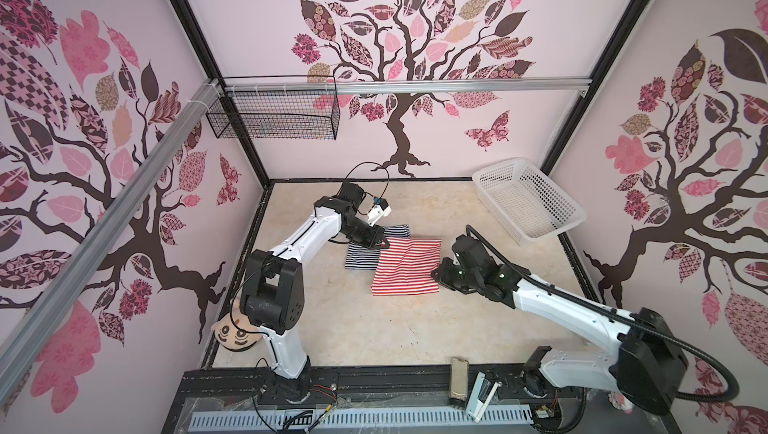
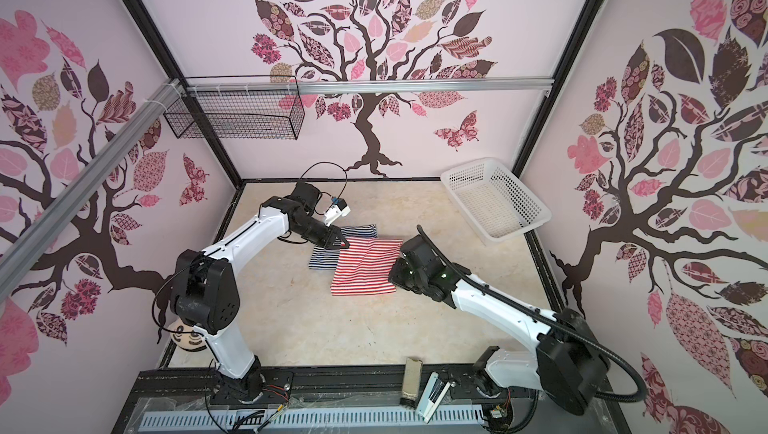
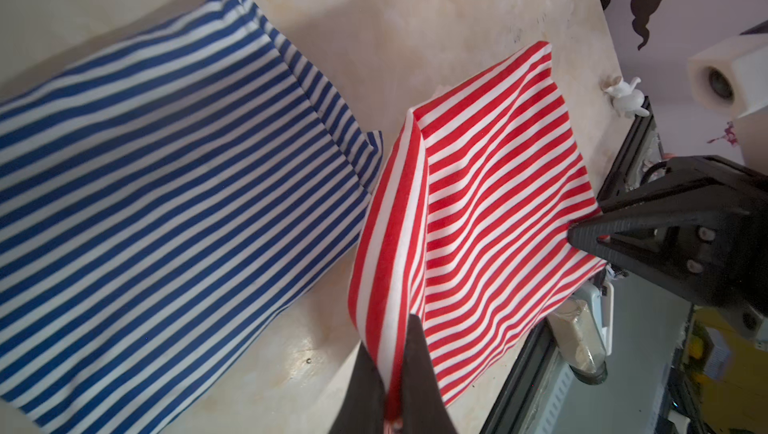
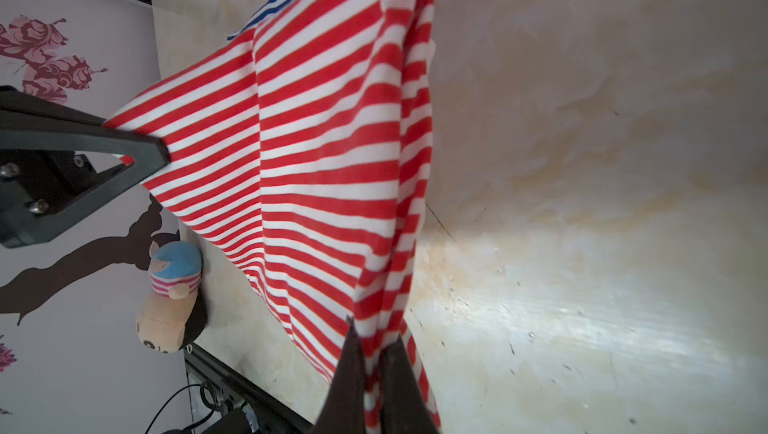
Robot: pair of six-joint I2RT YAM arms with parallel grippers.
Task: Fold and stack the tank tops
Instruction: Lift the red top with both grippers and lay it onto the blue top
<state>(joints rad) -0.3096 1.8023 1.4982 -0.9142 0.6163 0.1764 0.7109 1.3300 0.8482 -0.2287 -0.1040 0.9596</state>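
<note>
The red-and-white striped tank top (image 1: 405,266) (image 2: 365,267) hangs stretched between both grippers, folded, just above the table. My left gripper (image 1: 383,241) (image 3: 392,363) is shut on its far left corner, my right gripper (image 1: 437,276) (image 4: 374,353) shut on its near right corner. In the wrist views the red cloth (image 3: 490,203) (image 4: 324,161) is pinched between the dark fingers. The navy-and-white striped tank top (image 1: 361,256) (image 2: 326,256) (image 3: 158,203) lies folded flat on the table, left of and partly under the red one.
A white perforated basket (image 1: 528,201) (image 2: 494,199) stands at the back right. A plush doll (image 1: 235,330) (image 4: 172,294) lies at the front left by the left arm's base. A wire basket (image 1: 272,113) hangs on the back rail. Small items (image 1: 457,386) lie on the front rail.
</note>
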